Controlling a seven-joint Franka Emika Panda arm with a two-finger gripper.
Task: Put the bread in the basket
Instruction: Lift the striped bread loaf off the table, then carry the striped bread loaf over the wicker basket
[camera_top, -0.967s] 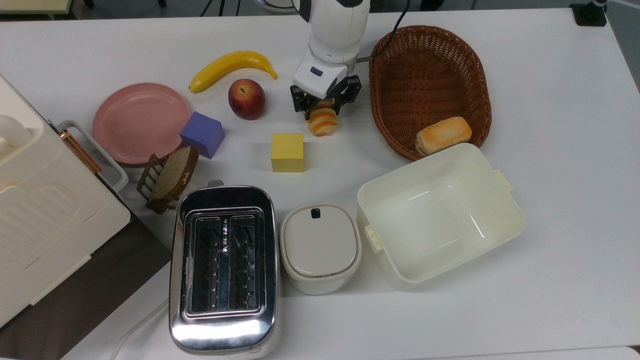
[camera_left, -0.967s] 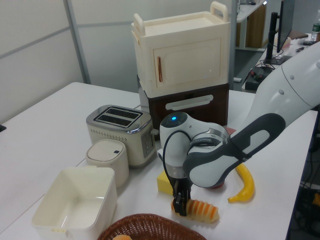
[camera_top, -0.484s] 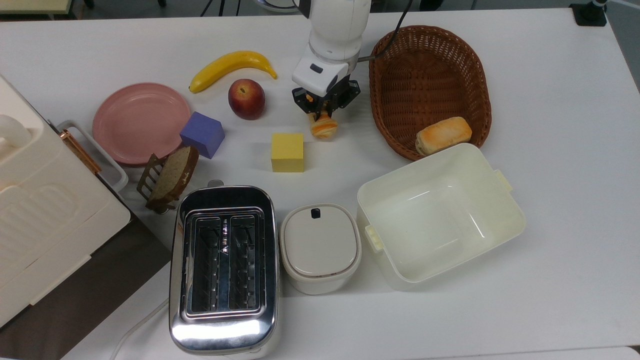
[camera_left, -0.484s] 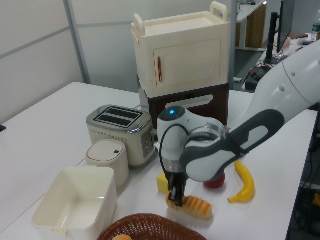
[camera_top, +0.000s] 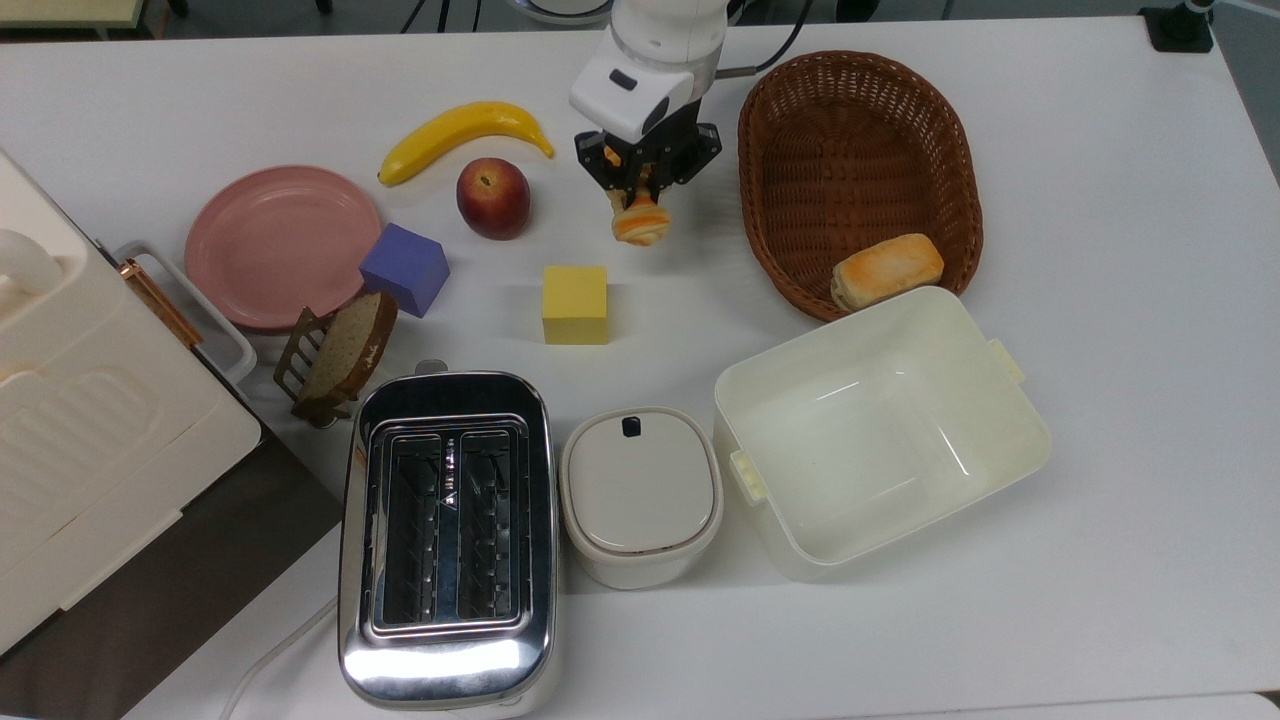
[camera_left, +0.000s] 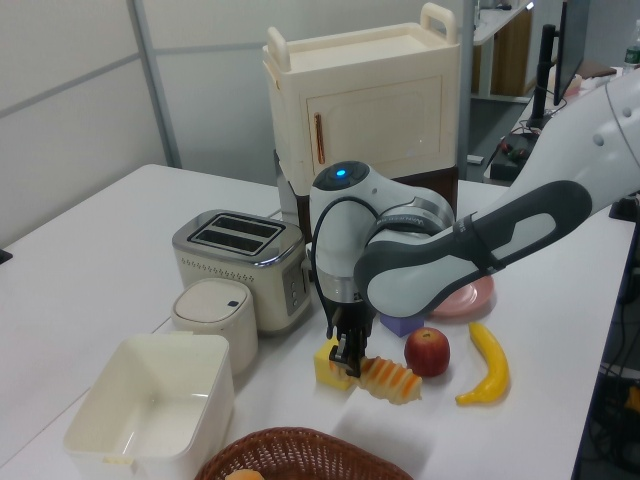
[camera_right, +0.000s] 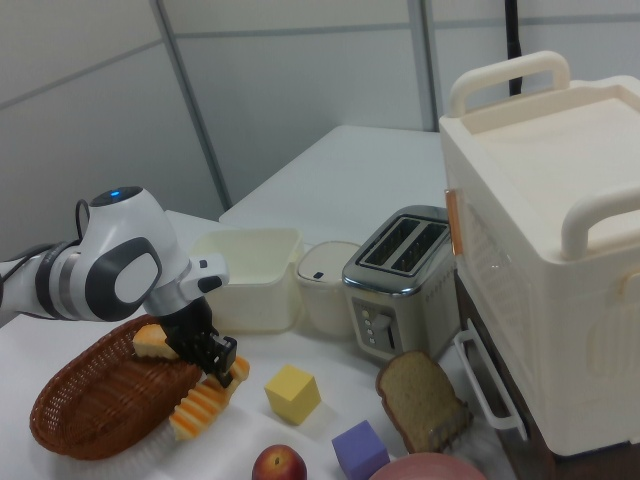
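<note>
The bread (camera_top: 642, 220) (camera_left: 390, 379) (camera_right: 204, 402) is a long orange-and-cream ridged roll, hanging tilted above the table with one end up. My gripper (camera_top: 640, 186) (camera_left: 345, 357) (camera_right: 222, 368) is shut on its upper end. The basket (camera_top: 858, 165) (camera_right: 90, 407) (camera_left: 300, 456), oval reddish-brown wicker, stands just to the top view's right of the gripper, and a short golden bun (camera_top: 886, 270) lies at its near end. The roll hangs outside the basket's rim.
A red apple (camera_top: 493, 197), a banana (camera_top: 462, 133), a pink plate (camera_top: 280, 243), a purple cube (camera_top: 404, 268) and a yellow cube (camera_top: 575, 304) lie on the top view's left. A cream tub (camera_top: 880, 430), lidded pot (camera_top: 640, 494) and toaster (camera_top: 446, 535) stand in front.
The gripper has risen with the bread in it, lifting the roll off the table and drifting slightly toward the top view's top edge.
</note>
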